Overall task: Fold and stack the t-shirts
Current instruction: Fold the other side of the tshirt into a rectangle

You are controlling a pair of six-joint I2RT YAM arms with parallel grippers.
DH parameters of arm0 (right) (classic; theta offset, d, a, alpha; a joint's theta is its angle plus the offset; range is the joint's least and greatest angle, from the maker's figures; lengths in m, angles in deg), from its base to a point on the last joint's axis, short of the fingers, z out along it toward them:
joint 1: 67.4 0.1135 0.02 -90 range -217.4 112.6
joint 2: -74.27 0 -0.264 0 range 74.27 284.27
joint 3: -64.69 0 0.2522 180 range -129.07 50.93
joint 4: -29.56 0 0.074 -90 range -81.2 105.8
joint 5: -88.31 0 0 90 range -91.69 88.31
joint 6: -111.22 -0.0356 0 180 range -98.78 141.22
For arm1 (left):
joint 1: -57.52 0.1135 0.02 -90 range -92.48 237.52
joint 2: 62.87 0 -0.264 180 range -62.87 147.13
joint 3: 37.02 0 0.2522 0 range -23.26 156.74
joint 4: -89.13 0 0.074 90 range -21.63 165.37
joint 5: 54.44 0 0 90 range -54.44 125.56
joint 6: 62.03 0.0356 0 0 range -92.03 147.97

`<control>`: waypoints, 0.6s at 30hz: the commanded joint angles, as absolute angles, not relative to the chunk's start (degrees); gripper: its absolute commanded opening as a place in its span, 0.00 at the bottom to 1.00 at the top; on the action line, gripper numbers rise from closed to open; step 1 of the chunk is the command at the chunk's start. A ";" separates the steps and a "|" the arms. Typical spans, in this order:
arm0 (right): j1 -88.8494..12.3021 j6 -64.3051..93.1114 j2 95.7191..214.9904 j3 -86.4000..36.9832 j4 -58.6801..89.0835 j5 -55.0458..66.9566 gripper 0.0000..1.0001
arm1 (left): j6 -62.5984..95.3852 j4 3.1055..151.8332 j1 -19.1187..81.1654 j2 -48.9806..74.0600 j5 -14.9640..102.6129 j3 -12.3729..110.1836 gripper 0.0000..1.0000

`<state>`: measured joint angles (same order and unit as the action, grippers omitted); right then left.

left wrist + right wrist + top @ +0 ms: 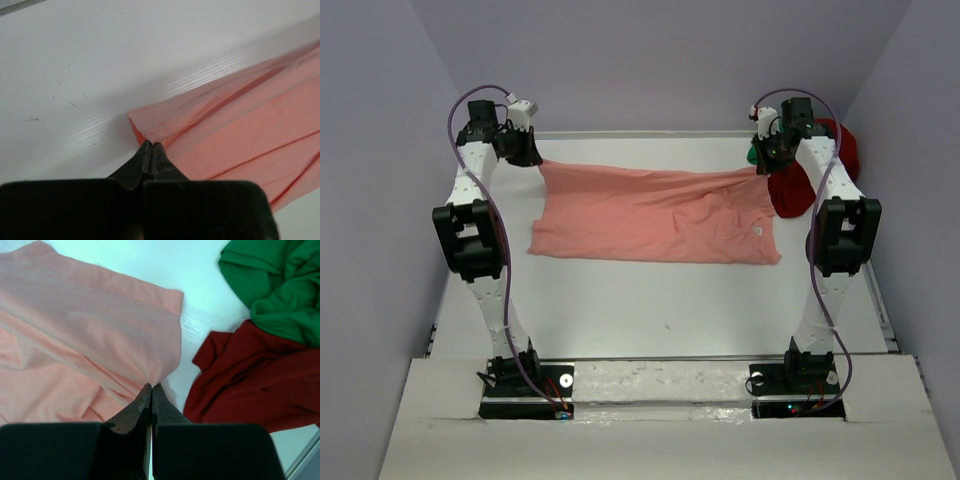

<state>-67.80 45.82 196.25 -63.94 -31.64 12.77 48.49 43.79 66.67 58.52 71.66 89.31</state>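
1. The salmon-pink t-shirt (655, 215) lies spread out across the middle of the white bench (650, 300). Its long side runs left to right, and its cloth is creased and rumpled towards its right end.
2. A small white neck tag (758, 231) shows on the salmon-pink t-shirt near its right edge.
3. The left jaws, at the end of the left arm (470, 230), are pressed together at the shirt's far left corner. In the left wrist view the salmon-pink t-shirt (240, 135) gathers into folds that run straight into the tips, so they are pinching that corner.
4. The right jaws, on the right arm (840, 235), are likewise pressed together at the shirt's far right corner. In the right wrist view the salmon-pink t-shirt (75, 340) draws to a point between the tips, pinched there.
5. The shirt's far edge runs between these two pinched corners, while its near edge rests flat on the bench.
6. The dark red t-shirt (800, 185) lies in a crumpled heap just off the salmon-pink shirt's far right corner, close beside it but apart from it in the right wrist view (250, 385).
7. The green t-shirt (280, 285) is bunched up off that same corner, farther from the salmon-pink shirt and overlapping the dark red one. From above only a sliver of it (753, 155) shows.
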 commanded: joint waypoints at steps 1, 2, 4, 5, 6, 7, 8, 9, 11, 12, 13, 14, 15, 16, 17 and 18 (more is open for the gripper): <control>-68.54 46.79 190.73 -61.14 -30.43 13.25 0.00 | 50.12 41.79 67.37 53.15 73.00 86.52 0.00; -68.54 46.71 190.29 -60.44 -30.43 13.43 0.00 | 50.30 41.79 67.37 52.89 73.00 85.29 0.00; -68.54 46.71 189.06 -58.24 -30.52 13.69 0.00 | 50.74 41.88 67.37 52.01 73.09 84.32 0.00; -68.54 46.71 188.71 -57.54 -30.52 13.78 0.00 | 50.82 41.88 67.37 51.66 73.18 83.79 0.00; -68.54 46.71 188.19 -56.40 -30.87 14.22 0.00 | 51.09 41.97 67.37 51.05 73.35 82.57 0.00; -68.54 47.14 187.92 -55.87 -31.22 14.40 0.00 | 51.18 42.14 67.37 50.69 73.53 82.12 0.00; -68.54 47.15 187.83 -55.34 -31.57 14.66 0.00 | 51.26 42.23 67.37 50.43 73.53 81.60 0.00; -68.54 47.23 187.57 -54.73 -31.92 14.84 0.00 | 51.35 42.32 67.37 49.64 73.62 80.63 0.00; -68.54 47.50 187.21 -53.23 -32.37 15.01 0.00 | 51.79 42.41 67.45 49.02 73.62 79.84 0.00; -68.54 47.50 187.04 -52.79 -32.54 15.01 0.00 | 51.88 42.32 67.45 48.50 73.62 79.14 0.00; -68.54 47.58 186.78 -52.35 -32.72 15.19 0.00 | 52.05 42.32 67.54 48.32 73.53 78.95 0.00; -68.54 47.67 186.43 -51.56 -33.07 15.19 0.00 | 52.32 42.14 67.54 48.23 73.62 78.43 0.00; -68.54 47.76 186.16 -51.12 -33.07 15.28 0.00 | 52.41 41.97 67.63 47.71 73.62 78.16 0.00; -68.54 47.85 185.98 -50.59 -33.24 15.28 0.00 | 52.49 41.97 67.72 47.61 73.62 77.90 0.00; -68.54 48.20 185.55 -49.63 -33.33 15.28 0.00 | 52.76 41.88 67.81 47.26 73.71 77.29 0.00; -68.54 48.29 185.37 -49.19 -33.42 14.93 0.00 | 52.85 41.88 67.98 46.91 73.79 77.02 0.00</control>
<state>-67.80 47.02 189.89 -50.61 -32.36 14.70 51.57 42.31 67.09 51.83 72.42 78.14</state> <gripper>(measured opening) 0.020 0.011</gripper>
